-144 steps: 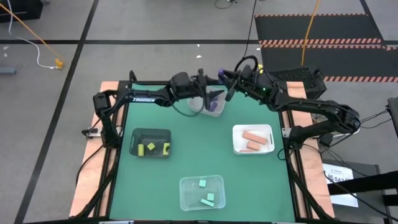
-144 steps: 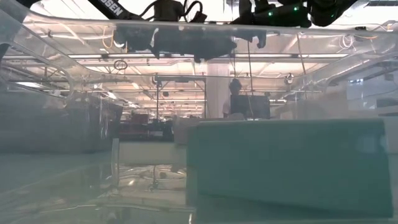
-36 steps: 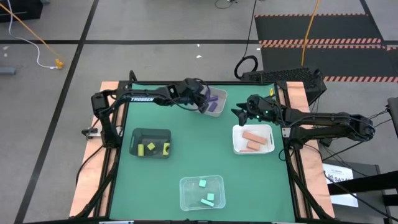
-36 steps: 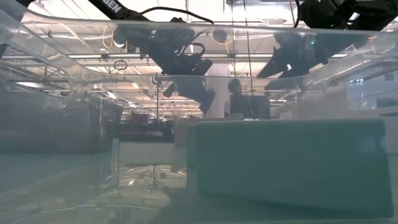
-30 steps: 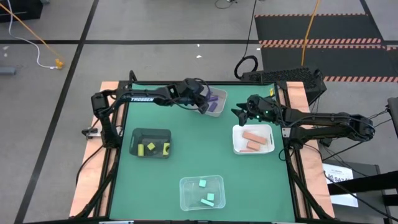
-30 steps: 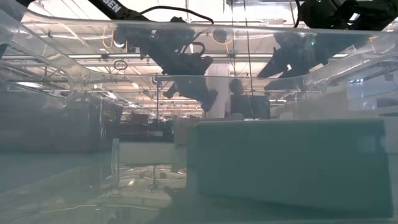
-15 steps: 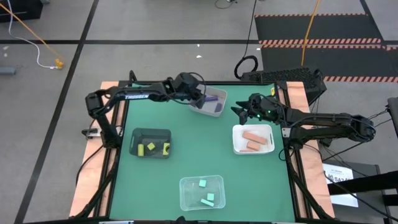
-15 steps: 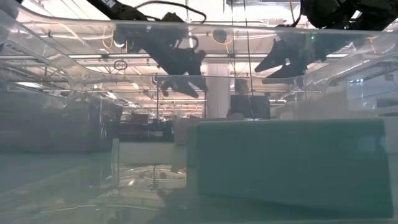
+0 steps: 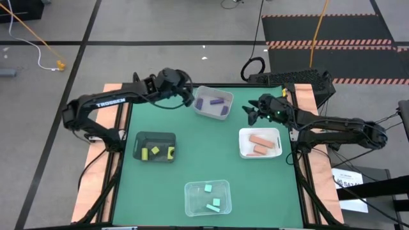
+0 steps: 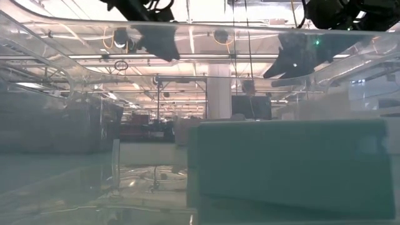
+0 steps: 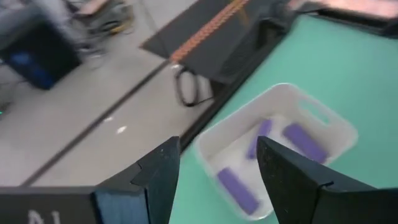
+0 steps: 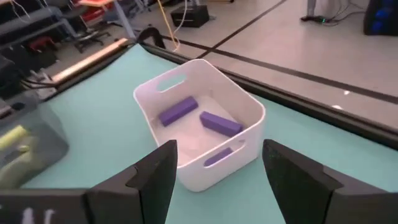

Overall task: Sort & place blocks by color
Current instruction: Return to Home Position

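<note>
Three purple blocks (image 11: 300, 142) lie in a white tray (image 9: 213, 103) near the table's far edge. My left gripper (image 9: 190, 100) hangs open just left of that tray, above the table; its own view (image 11: 217, 149) looks down on the tray. My right gripper (image 9: 250, 115) is open to the tray's right, also in the air, with the tray (image 12: 199, 127) ahead of its fingers. Yellow blocks (image 9: 154, 153) sit in the black tray (image 9: 154, 137), salmon-pink bars (image 9: 259, 144) in another white tray (image 9: 245, 135), and mint-green blocks (image 9: 211, 203) in the clear tray (image 9: 192, 191).
The four trays stand apart on the green mat (image 9: 204, 160), with bare mat in the middle between them. The low view looks through the clear tray's wall at a mint-green block (image 10: 287, 162); both grippers (image 10: 156, 40) (image 10: 294, 59) show high above it.
My left gripper has drawn back from the purple-block tray toward the table's left and far edge and has stayed at about the same height; the arm has swung out to the left. The tray has stayed where it was, with the purple blocks in it. My right gripper has moved lower and opened wider.
</note>
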Robot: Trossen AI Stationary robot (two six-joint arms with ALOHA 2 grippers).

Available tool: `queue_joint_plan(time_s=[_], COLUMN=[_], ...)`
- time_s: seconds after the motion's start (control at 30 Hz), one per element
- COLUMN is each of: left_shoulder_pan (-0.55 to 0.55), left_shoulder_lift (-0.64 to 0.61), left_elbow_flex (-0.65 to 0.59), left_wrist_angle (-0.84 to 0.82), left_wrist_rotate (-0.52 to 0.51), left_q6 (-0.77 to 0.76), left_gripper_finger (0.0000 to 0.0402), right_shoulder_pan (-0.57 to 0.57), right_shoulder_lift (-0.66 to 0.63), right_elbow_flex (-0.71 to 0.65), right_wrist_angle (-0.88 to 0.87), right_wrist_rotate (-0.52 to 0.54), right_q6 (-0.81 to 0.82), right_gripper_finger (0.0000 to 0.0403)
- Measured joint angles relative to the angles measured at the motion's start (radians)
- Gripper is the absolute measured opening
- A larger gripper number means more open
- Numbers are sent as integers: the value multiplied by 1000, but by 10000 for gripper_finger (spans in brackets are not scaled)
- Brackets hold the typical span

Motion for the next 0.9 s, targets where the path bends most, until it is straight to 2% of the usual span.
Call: queue_joint_plan(time_s=[0.1,0.4,0.6,0.73,0.9], left_shoulder_pan=[0,20,22,22,22], left_shoulder_lift=[-31,-112,-127,-126,-126], left_elbow_flex=[0,0,0,0,0], left_wrist_angle=[-70,-304,-314,-315,-314], left_wrist_rotate=[-51,-60,-59,-73,-166], left_q6=[10,-20,-133,-64,-34], left_gripper_finger=[214,214,214,214,214], right_shoulder_pan=[-30,-133,-212,-252,-311], right_shoulder_lift=[-2,-16,-21,-17,-17], right_elbow_flex=[0,0,0,0,0], right_wrist_angle=[-3,-38,-57,-85,-135], right_wrist_rotate=[0,-3,5,29,26], right_q6=[-15,-57,3,67,74], right_gripper_finger=[226,226,226,226,226])
